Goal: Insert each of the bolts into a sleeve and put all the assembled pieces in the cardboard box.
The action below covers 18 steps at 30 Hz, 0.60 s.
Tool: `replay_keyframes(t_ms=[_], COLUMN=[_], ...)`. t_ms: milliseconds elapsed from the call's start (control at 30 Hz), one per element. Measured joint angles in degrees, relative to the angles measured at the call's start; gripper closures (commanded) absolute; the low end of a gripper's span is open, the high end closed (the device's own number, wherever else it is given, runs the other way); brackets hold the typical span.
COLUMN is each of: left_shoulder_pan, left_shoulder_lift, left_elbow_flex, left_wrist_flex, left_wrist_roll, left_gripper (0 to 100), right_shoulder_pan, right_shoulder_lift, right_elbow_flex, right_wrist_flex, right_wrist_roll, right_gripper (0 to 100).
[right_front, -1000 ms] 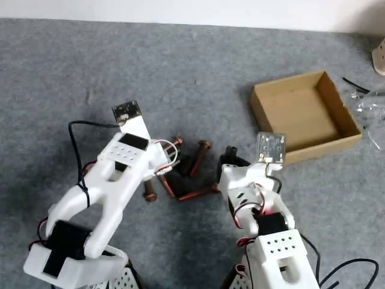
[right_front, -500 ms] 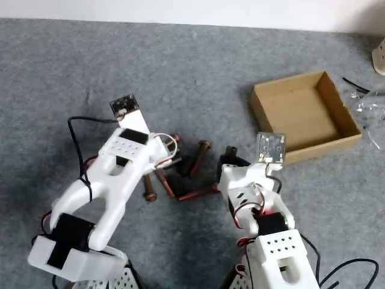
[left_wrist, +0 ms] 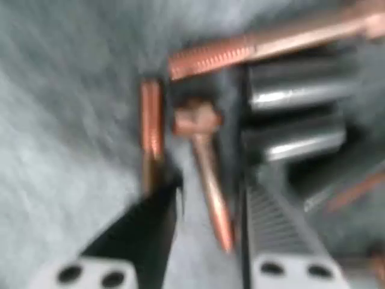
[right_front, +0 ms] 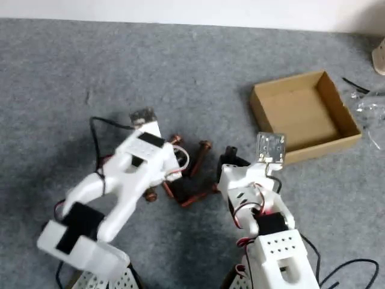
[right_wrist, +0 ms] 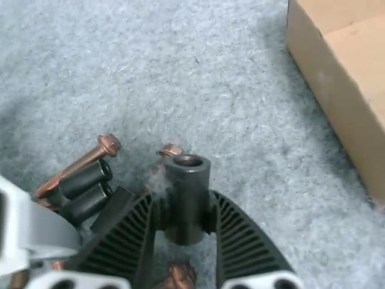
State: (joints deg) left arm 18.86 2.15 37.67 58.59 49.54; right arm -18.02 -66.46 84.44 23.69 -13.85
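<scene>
Left gripper [left_wrist: 207,235]: jaws parted low over the grey carpet [left_wrist: 54,120], with one copper bolt [left_wrist: 207,174] lying loose between the fingers, head away from the wrist and not visibly clamped; further bolts [right_front: 194,171] lie heaped between the two arms. Right gripper [right_wrist: 183,238]: closed on a dark sleeve [right_wrist: 186,192] held upright with the bore facing up, just above the heap, with three spare sleeves [right_wrist: 84,189] lying side by side close by. Box [right_front: 319,149]: cardboard, top open, resting on the carpet on the right arm's side, well apart from the heap.
</scene>
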Motion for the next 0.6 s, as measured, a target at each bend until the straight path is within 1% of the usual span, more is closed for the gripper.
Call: replay_keyframes(t_ms=[133,467,533,600], left_shoulder_pan=[0.0,0.0,-0.44,-1.67], left_shoulder_lift=[0.18,0.44,0.44,0.44], left_elbow_flex=[-0.18,-0.26,-0.26,-0.35], left_wrist_flex=[1.49,1.58,1.58,1.58], left_wrist_roll=[-0.26,-0.26,-0.26,-0.26], left_gripper=[85,85,89,98], right_shoulder_pan=[0.0,0.0,0.0,0.0], right_shoulder_lift=[0.0,0.0,0.0,0.0], right_elbow_flex=[0.0,0.0,0.0,0.0], right_wrist_flex=[0.0,0.0,0.0,0.0], right_wrist_roll=[0.0,0.0,0.0,0.0], right_gripper=[99.4,99.4,99.4,99.4])
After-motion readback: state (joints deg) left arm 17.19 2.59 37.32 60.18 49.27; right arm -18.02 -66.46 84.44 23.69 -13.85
